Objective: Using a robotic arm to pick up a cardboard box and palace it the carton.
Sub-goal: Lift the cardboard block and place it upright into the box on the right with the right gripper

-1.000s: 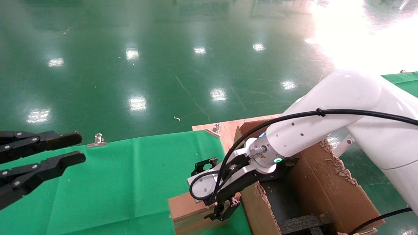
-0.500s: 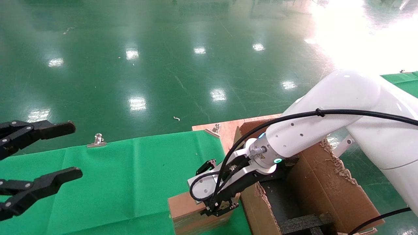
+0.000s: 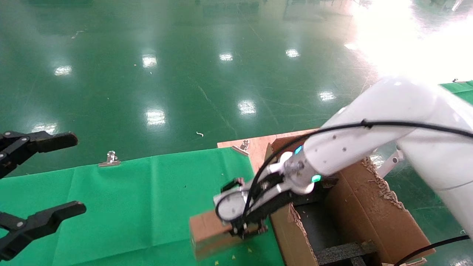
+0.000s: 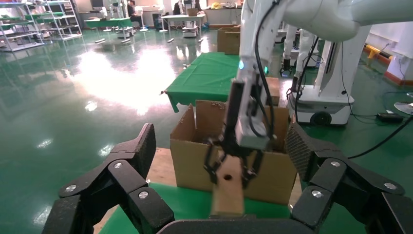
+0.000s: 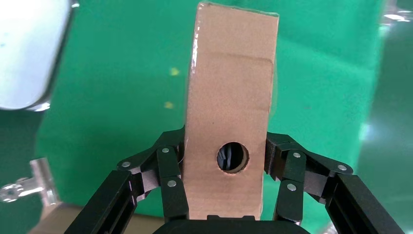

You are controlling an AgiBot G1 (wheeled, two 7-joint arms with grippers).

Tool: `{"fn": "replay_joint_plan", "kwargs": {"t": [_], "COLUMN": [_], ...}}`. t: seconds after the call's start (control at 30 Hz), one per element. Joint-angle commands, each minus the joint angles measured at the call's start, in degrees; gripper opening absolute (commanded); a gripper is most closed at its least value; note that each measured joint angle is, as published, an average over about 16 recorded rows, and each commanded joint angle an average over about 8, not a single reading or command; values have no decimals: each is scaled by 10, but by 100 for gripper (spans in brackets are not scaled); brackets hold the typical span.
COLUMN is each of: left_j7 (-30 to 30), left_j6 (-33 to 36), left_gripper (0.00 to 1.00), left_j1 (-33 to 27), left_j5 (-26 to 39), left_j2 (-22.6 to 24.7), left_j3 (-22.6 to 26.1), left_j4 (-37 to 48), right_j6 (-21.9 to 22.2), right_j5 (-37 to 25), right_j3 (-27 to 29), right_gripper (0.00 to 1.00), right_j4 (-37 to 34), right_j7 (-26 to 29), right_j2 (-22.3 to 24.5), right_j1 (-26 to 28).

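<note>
My right gripper [image 3: 248, 228] is shut on the cardboard box [image 3: 207, 234], a small plain brown box held by its sides just above the green cloth, beside the carton's near wall. In the right wrist view the cardboard box [image 5: 229, 112] stands between the black fingers [image 5: 168, 165], and a round hole shows in its face. The carton [image 3: 369, 214] is large, with ragged flaps, and stands at the right. My left gripper [image 3: 44, 173] hangs open at the far left with nothing in it. From the left wrist view the cardboard box [image 4: 228, 190] hangs in front of the carton [image 4: 192, 156].
A green cloth [image 3: 129, 207] covers the table and is held by metal clips [image 3: 110, 159]. Bare wooden board [image 3: 258, 147] shows behind the carton. Black foam inserts [image 3: 343, 251] lie inside the carton. Shiny green floor lies beyond the table's far edge.
My right gripper's fingers closed on the cardboard box, which has risen slightly and tilted. My left gripper's jaws spread wider apart.
</note>
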Motion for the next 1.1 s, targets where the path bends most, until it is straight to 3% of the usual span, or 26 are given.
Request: {"fn": "replay_joint_plan", "kwargs": {"t": [0.03,0.4,0.73,1.1], "left_j7": [0,0,0,0], "left_j6": [0,0,0,0], "left_gripper": [100,100,100,100], "left_j1": [0,0,0,0], "left_j5": [0,0,0,0], "left_j2": [0,0,0,0], "left_j3": [0,0,0,0], "left_j4": [0,0,0,0], "right_j6": [3,-32,-40,-42], "right_j5": [4,32,81,93], "right_j3": [5,38,2,-69], "right_gripper": [0,0,0,0], "right_j4": [-2,-91,-162,-189], "right_j7": [3,-59,-112,-126], "right_j2": [2,7,19,107], "right_j1": [4,147,234,284]}}
